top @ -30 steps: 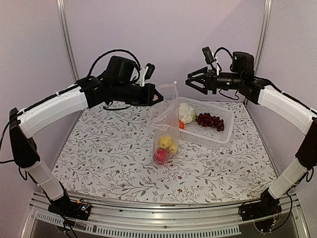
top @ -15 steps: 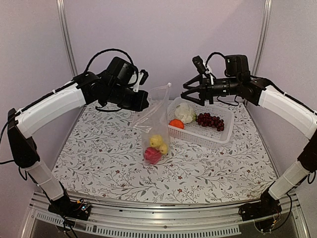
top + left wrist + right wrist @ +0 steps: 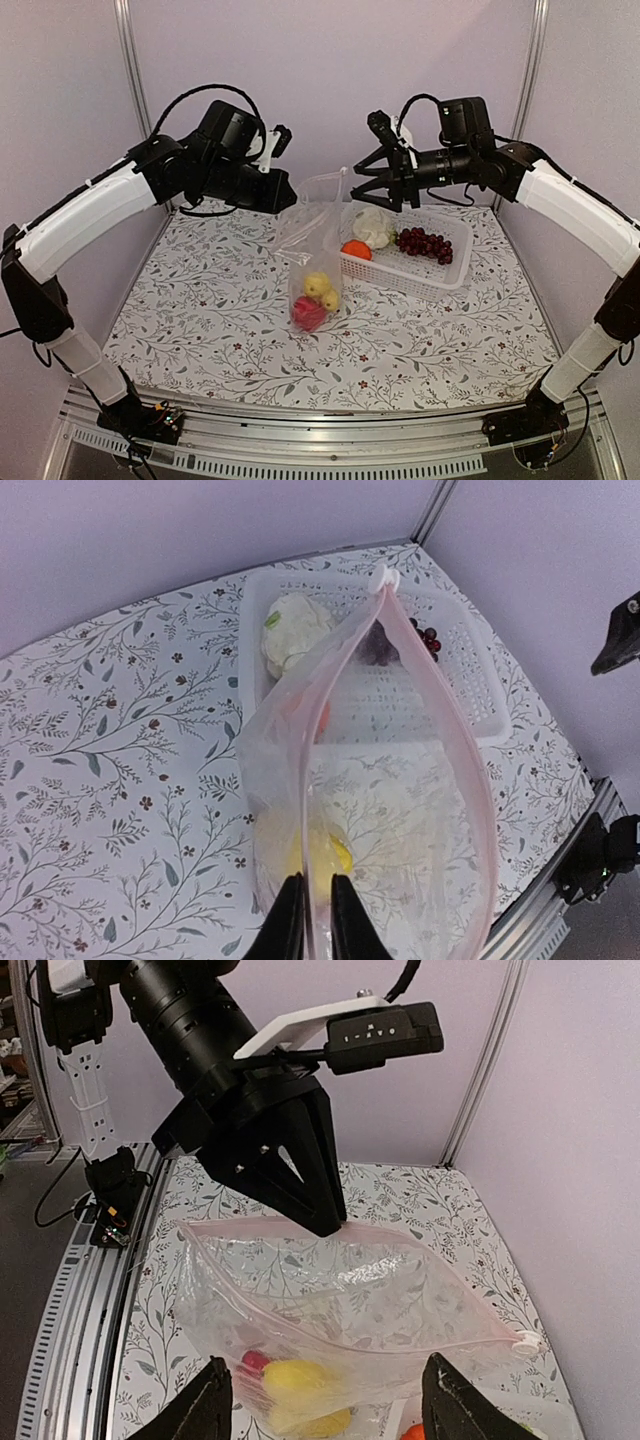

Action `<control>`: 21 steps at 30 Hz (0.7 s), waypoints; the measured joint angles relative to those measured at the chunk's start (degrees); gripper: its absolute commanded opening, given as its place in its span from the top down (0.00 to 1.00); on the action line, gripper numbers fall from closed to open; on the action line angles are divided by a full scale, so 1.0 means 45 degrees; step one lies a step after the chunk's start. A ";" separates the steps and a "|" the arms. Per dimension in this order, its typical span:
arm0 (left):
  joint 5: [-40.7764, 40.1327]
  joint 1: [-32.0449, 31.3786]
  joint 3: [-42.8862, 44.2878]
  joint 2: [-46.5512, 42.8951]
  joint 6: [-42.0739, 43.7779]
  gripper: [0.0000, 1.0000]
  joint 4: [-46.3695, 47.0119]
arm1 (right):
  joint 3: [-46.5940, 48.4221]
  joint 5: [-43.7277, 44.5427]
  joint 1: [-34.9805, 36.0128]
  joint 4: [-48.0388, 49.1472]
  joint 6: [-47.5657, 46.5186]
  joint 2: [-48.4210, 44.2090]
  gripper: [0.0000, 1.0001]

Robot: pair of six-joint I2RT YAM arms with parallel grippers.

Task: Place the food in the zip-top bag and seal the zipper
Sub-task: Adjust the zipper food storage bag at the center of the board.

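**Bag moved away from the basket, right gripper closing in**

Since a second ago, your left gripper has carried the zip-top bag sideways, away from the white basket. The bag no longer hides the orange fruit. Your right gripper has slid from above the basket's far rim toward the top of the bag.

The left gripper's fingers are pressed together on the bag's top edge and hold it up. The bottom of the bag rests on the flowery table, just beside the basket. The right gripper's jaws stand wide apart with nothing between them.

Two yellow pieces and a red piece sit low in the bag. The cauliflower, the orange fruit and the grapes lie in the basket.

The only writing you can find is in the right wrist view. There are tiny white marks on the black block above the left gripper, too small to read.

The left wrist view looks straight down into the bag. It shows the zipper spread in a long loop, with its white slider at the end over the basket. The top view shows the bag only from the side. The right wrist view shows the left gripper's tips nipping one side of the open mouth.
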 measured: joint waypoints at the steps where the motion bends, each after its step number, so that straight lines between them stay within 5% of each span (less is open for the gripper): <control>1: 0.0000 0.0000 0.0000 -0.0058 -0.0029 0.90 -0.0015 | 0.0000 0.0000 0.0049 -0.0058 -0.0078 0.0000 0.37; 12: 0.0355 0.0000 -0.0165 -0.0369 -0.0403 0.79 -0.0121 | 0.0000 -0.0005 0.0563 -0.0709 -0.0471 0.0476 0.37; 21: 0.0393 0.0049 -0.0408 -0.0379 -0.0452 0.81 -0.0102 | 0.0000 -0.0010 0.0563 -0.0772 -0.0476 0.0500 0.37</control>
